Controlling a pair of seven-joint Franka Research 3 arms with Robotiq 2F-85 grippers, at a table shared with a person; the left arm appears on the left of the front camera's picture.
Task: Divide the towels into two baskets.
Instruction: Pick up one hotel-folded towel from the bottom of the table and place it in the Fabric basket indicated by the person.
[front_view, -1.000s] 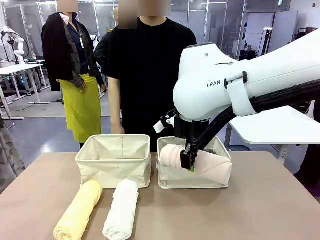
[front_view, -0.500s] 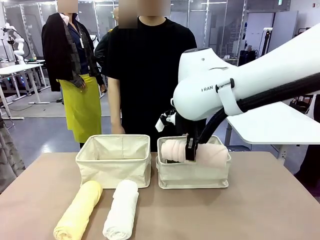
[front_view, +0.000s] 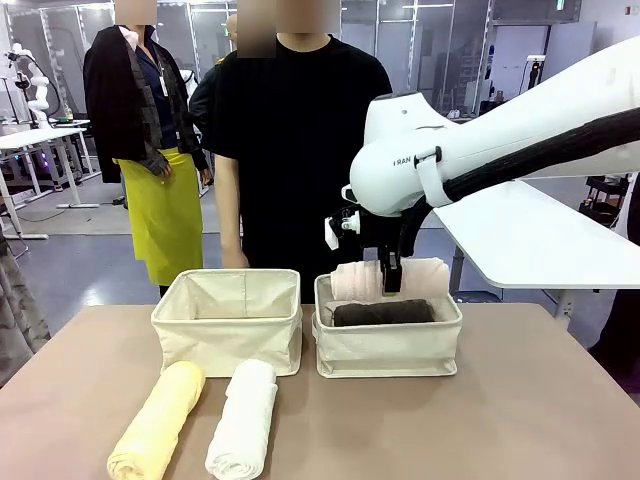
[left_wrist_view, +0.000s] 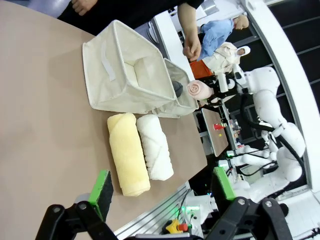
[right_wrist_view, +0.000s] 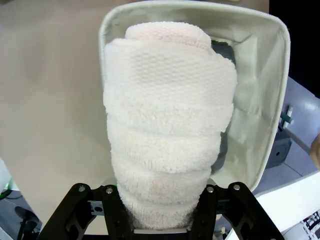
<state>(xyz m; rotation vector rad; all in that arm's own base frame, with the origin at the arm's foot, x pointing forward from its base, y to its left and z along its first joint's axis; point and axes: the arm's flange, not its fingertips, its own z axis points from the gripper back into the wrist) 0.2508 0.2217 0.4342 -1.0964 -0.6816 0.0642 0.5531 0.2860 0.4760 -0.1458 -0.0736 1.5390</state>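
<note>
Nearly halfway, I judge: my right fingers (front_view: 391, 279) clamp the pink towel (front_view: 362, 280) above the basket (front_view: 385, 352) holding the grey towel (front_view: 385, 312), while the yellow towel (front_view: 160, 420) and white towel (front_view: 243, 420) wait beyond my wide-open, empty left fingers (left_wrist_view: 102, 187).

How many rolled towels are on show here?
4. The pale yellow towel and white towel lie side by side on the table before the left basket; the dark grey towel is in the right basket; the right gripper holds the pink towel above it. None seems hidden.

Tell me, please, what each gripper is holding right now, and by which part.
The right gripper is shut on the cream-pink towel roll, roughly mid-length, above the right-hand basket. The left gripper is open and holds nothing.
</note>
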